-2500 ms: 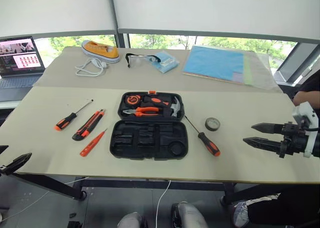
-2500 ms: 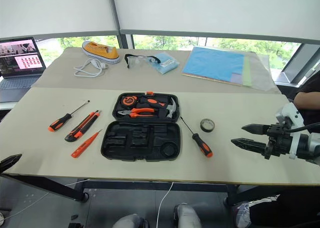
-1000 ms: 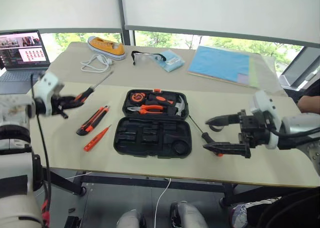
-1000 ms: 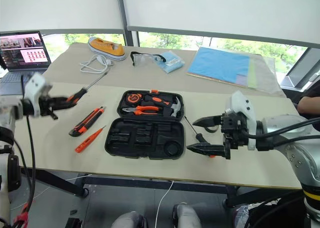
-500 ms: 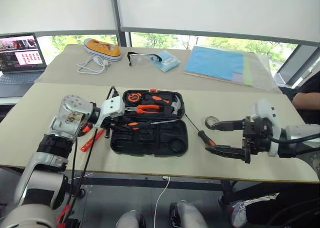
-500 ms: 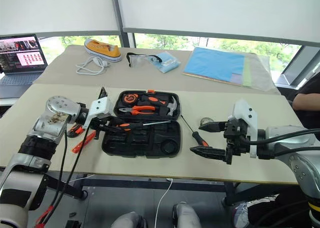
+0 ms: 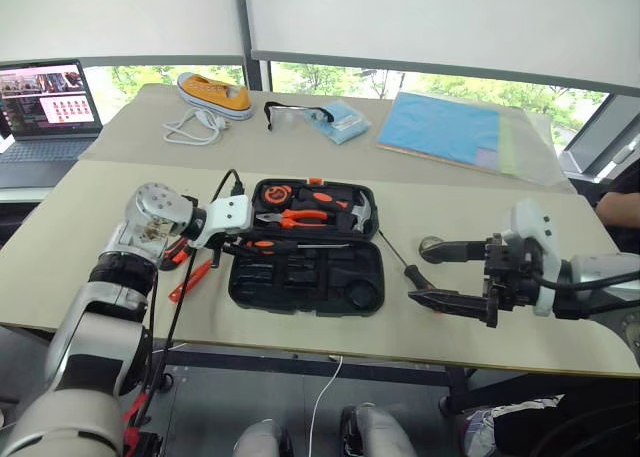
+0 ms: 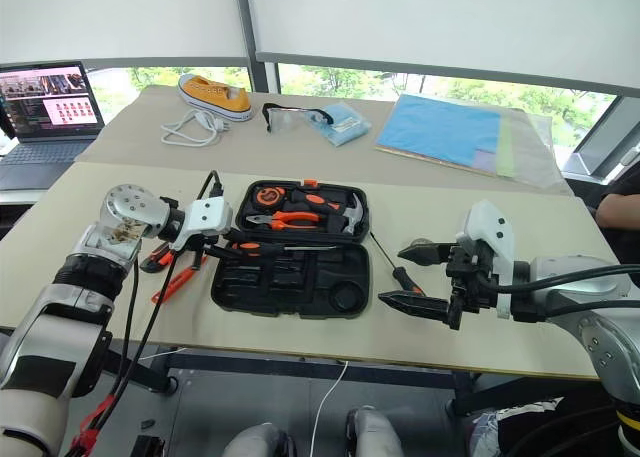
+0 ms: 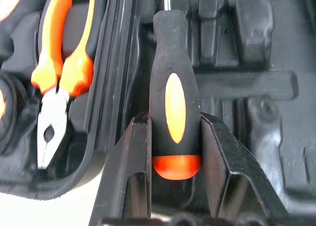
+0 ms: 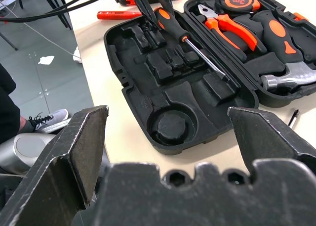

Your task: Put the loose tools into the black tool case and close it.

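Eye views: step in hand is seating the 1st screwdriver [image 7: 285, 245] in the case [image 7: 305, 277]. L gripper [image 7: 232, 243] holds its handle over the case's hinge line, shaft toward 3 o'clock. R gripper [image 7: 440, 274] is wide, empty, at the case's 3 o'clock, by the 2nd screwdriver [image 7: 412, 272] and tape roll [image 7: 432, 245]. Knife [image 8: 160, 256] and tester [image 8: 172, 281] lie at 9 o'clock.

L wrist: jaws pinch the handle butt; pliers [image 9: 57, 82] beside (already stowed).

R wrist: jaws wide. Next, prob.: lower the screwdriver into its recess, release.

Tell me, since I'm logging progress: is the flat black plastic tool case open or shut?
Open: the flat black plastic tool case lies with both halves spread flat, moulded recesses showing.
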